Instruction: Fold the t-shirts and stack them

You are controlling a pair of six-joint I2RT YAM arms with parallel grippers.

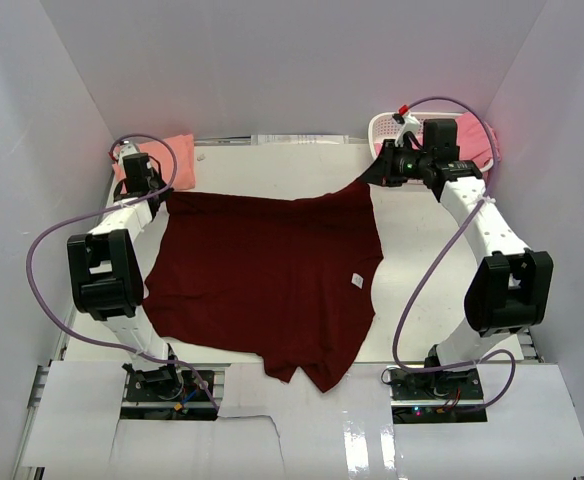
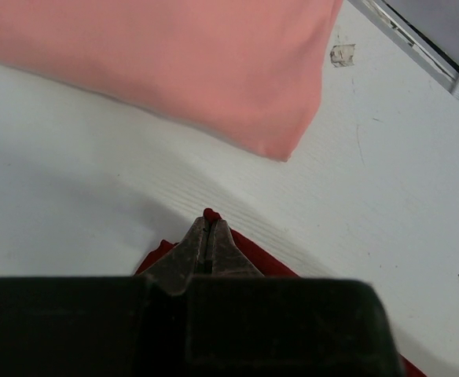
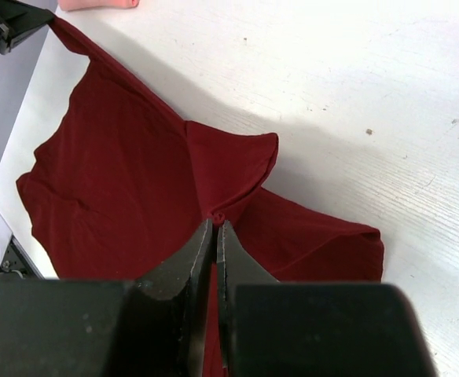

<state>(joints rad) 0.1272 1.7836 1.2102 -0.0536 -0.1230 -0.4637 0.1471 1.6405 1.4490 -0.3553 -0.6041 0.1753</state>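
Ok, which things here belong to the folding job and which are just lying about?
Job: maroon t-shirt, pinched by the left gripper and right gripper; folded salmon-peach t-shirt; pink t-shirt, far right.
Lying about: white lattice basket; white strip along the far edge.

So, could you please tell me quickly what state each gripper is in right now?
Left gripper: closed, pinching a far corner of the maroon t-shirt.
Right gripper: closed, pinching the other far corner of the same shirt.
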